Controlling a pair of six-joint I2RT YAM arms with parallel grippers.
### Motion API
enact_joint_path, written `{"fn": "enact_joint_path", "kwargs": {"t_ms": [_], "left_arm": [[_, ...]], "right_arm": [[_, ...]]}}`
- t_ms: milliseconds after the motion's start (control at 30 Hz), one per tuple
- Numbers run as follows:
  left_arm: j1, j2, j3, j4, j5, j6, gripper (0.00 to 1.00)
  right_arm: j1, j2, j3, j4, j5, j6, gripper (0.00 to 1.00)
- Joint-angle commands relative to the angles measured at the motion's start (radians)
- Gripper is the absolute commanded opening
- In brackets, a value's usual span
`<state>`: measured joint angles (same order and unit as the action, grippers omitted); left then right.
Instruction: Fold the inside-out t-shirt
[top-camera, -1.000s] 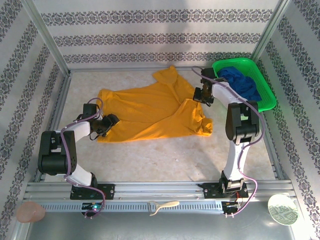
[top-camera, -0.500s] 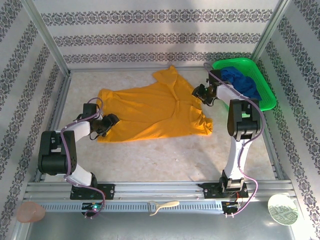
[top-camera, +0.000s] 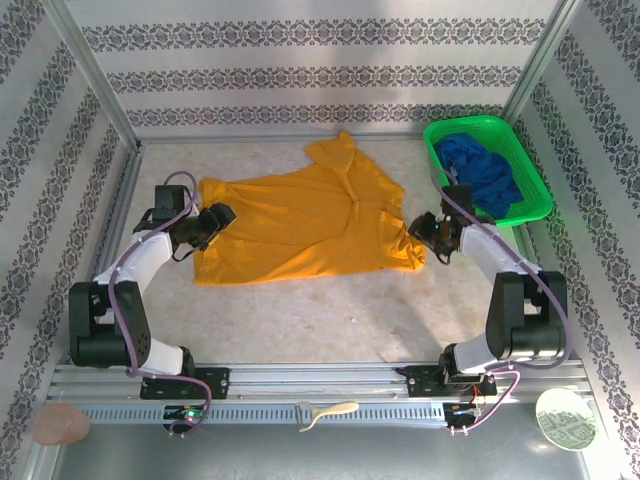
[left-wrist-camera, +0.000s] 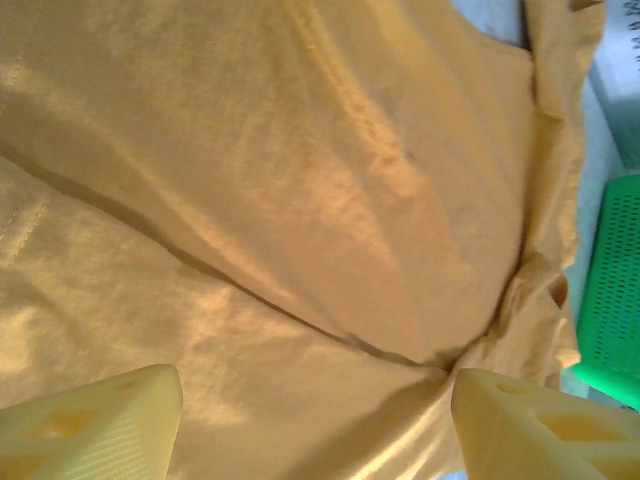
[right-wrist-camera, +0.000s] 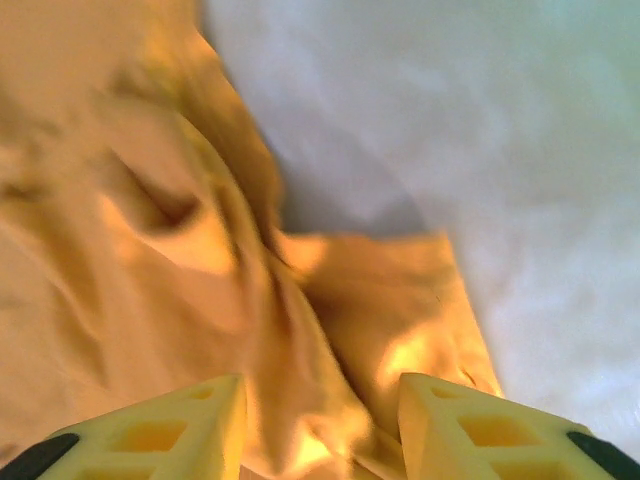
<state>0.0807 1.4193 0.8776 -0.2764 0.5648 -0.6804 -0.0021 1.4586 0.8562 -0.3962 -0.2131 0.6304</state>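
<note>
Patterned wallpaper (top-camera: 300, 60) lines the three sides of the enclosure, and a pale speckled table (top-camera: 330, 320) forms its floor. Spread flat across the middle of that table lies the mustard-yellow t-shirt (top-camera: 290, 225), plain face up, with one sleeve pointing toward the back wall and a few creases running through its right half.

Just off the t-shirt's right side, toward the back corner, sits a green basket (top-camera: 533, 170) holding a deep-blue cloth (top-camera: 480, 170). The basket stands apart from the shirt.

The left arm (top-camera: 130, 270) reaches in from the t-shirt's left side, and the right arm (top-camera: 500, 260) bends in from its right.

The left gripper (top-camera: 218, 218) sits at the t-shirt's left edge. In the left wrist view its yellow fingers (left-wrist-camera: 100, 425) are spread wide over smooth fabric, with nothing clamped between them.

The right gripper (top-camera: 418, 232) sits at the t-shirt's lower right corner – over the bunched sleeve (the cloth there is rumpled into folds). Its fingers (right-wrist-camera: 160, 425) stand apart, with the fabric lying loose between and beyond them – not pinched.
</note>
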Motion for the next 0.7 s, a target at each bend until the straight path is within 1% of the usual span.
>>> {"fn": "enact_joint_path", "kwargs": {"t_ms": [0,33,167,267,367,400,467,500,533,567,667], "left_arm": [[0.008,-0.047,-0.042,-0.061,0.03,0.012,0.72],[0.007,-0.054,-0.054,-0.06,0.032,0.014,0.72],[0.008,-0.06,-0.097,-0.054,0.031,0.021,0.72],[0.007,-0.06,-0.12,-0.041,0.027,0.016,0.72],[0.009,-0.045,-0.138,-0.024,0.022,0.015,0.72],[0.008,-0.038,-0.144,-0.014,0.018,0.015,0.72],[0.009,-0.015,-0.155,0.007,0.01,0.008,0.72],[0.009,0.002,-0.161,0.024,0.007,0.004,0.72],[0.009,0.017,-0.169,0.041,0.001,0.0,0.72],[0.011,0.031,-0.176,0.058,-0.006,-0.006,0.72],[0.015,0.074,-0.198,0.103,-0.018,-0.02,0.72]], "right_arm": [[0.006,-0.069,-0.089,0.016,0.014,-0.011,0.5],[0.007,-0.071,-0.102,0.021,0.006,-0.018,0.52],[0.028,-0.048,-0.109,0.03,-0.001,-0.045,0.54],[0.046,-0.012,-0.101,0.044,0.0,-0.061,0.55],[0.058,0.035,-0.084,0.055,0.003,-0.076,0.52],[0.058,0.054,-0.079,0.057,0.004,-0.079,0.5],[0.057,0.087,-0.069,0.058,0.008,-0.086,0.41],[0.056,0.099,-0.068,0.059,0.01,-0.088,0.29],[0.052,0.104,-0.069,0.057,0.015,-0.087,0.13],[0.048,0.106,-0.071,0.053,0.015,-0.084,0.0],[0.021,0.073,-0.093,0.031,0.013,-0.071,0.0]]}}
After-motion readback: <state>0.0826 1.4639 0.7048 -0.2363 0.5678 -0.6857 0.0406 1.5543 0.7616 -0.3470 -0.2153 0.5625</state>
